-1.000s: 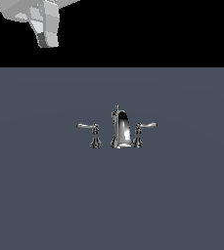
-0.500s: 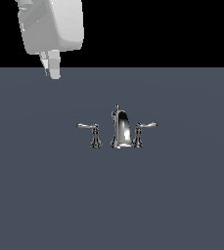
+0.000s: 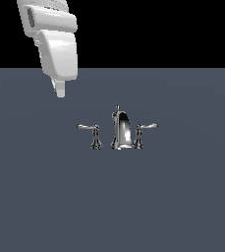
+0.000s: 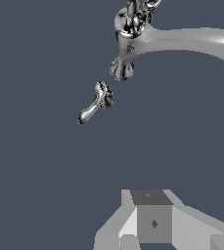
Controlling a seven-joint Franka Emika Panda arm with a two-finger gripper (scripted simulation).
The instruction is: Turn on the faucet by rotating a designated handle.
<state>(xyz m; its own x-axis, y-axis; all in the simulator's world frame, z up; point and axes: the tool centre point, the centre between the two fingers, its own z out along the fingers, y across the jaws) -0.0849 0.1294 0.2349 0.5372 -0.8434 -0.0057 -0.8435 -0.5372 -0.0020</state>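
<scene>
Table [image 3: 45, 197]: flat, dark slate-grey. On it: one chrome faucet [image 3: 121, 130], spout central, a lever handle [image 3: 90, 133] at each side.

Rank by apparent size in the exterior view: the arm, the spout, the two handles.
1. Arm, by far the largest, though it may be nearer the camera.
2. Spout.
3. Left handle and right handle: look alike, no ranking.

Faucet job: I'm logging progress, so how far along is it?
Done: nothing on the faucet itself; the handle on the exterior view's left sits untouched. In hand: the gripper hangs well above and off to that side, holding nothing. Left: reaching the lever, contacting it and rotating it.
</scene>
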